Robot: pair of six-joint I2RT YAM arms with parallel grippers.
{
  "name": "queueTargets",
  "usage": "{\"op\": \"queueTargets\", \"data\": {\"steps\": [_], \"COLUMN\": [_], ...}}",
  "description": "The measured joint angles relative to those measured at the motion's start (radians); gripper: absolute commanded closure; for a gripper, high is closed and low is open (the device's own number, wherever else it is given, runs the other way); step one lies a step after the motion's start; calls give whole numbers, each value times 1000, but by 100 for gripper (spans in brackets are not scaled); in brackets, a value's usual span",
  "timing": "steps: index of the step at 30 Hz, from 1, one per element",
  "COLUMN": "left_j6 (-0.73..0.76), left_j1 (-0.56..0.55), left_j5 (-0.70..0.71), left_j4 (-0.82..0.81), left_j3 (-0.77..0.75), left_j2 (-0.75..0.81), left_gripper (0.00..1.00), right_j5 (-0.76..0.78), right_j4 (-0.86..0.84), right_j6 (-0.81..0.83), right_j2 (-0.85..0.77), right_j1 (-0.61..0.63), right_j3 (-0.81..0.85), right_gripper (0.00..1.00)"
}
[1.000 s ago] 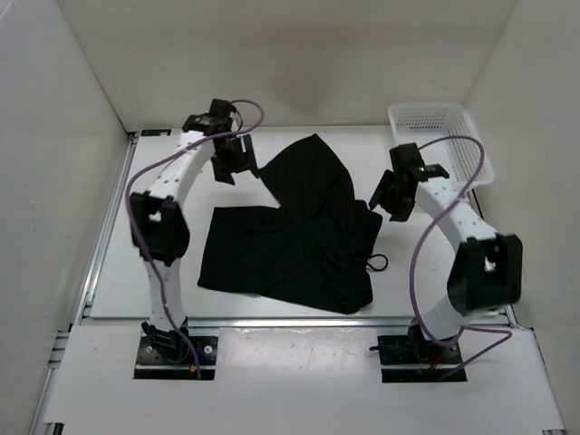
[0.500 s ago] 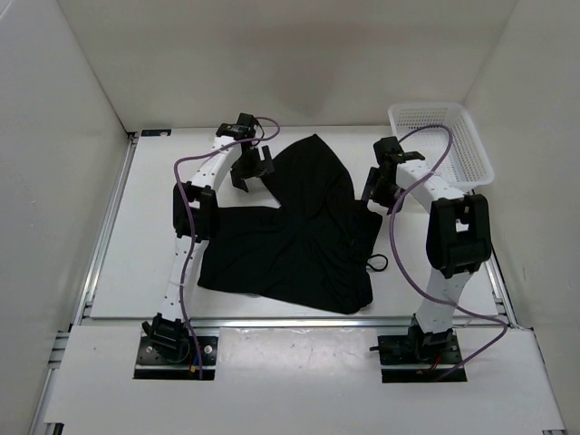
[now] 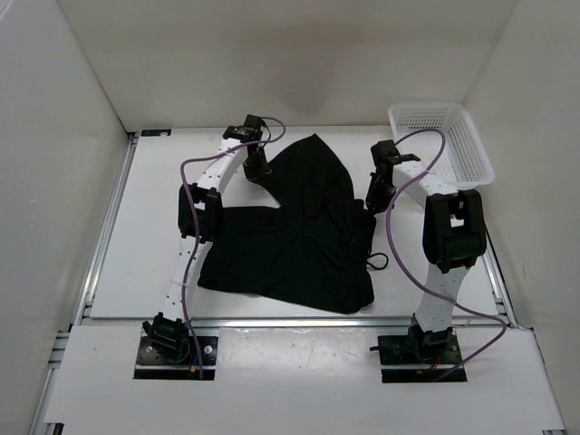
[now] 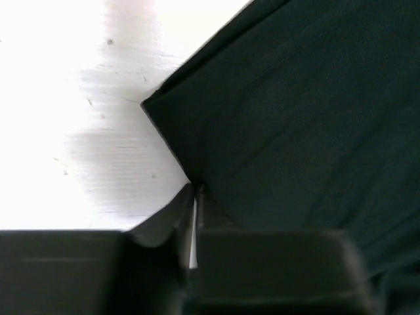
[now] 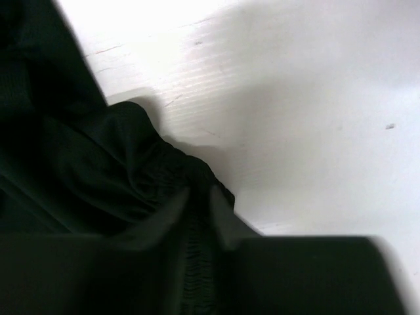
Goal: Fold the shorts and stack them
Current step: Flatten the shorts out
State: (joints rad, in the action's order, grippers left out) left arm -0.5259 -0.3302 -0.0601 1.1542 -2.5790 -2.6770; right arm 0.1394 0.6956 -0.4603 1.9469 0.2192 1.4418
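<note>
One shorts (image 3: pixel 299 240), one basket (image 3: pixel 464 122), two claws: left claw (image 3: pixel 257 170), right claw (image 3: pixel 374 197).

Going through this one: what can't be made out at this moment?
1. Left wrist view: whether the left gripper has pinched the edge of the shorts; its blurred fingers cover the contact.
2. Right wrist view: whether the right gripper clamps the fabric lying in its gap; black on black, out of focus.
3. Top view: how the shorts' layers lie; plain black hides the folds.

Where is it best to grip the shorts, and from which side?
At the outer edges: left gripper from the left on the flat edge, right gripper from the right on the gathered waistband. Both edges of the shorts lie thin and exposed on the table.
</note>
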Motion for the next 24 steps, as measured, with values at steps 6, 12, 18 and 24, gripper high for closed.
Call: {"op": "queueTargets", "data": {"steps": [6,12,18,24], "left_j6": [-9,-18,-26,-44], "left_j1": [14,96,219,290], "left_j5": [-3,51,108,138], "left_j4": [-67,-104,-140,-170], "left_j3": [149,473,711,906], "left_j2": [72,268,457,548], "left_gripper": [90,90,90,90], "right_j5": [-11,-8,-8,-3], "right_j4": [-10,-18,-18,-21], "right_j6": [1,0,-8,-29], "right_j2": [0,-20,-43,32], "right_j1": [6,16,48,79], "right_j3": [0,-16,-11,74], "right_gripper": [99,99,99,99]}}
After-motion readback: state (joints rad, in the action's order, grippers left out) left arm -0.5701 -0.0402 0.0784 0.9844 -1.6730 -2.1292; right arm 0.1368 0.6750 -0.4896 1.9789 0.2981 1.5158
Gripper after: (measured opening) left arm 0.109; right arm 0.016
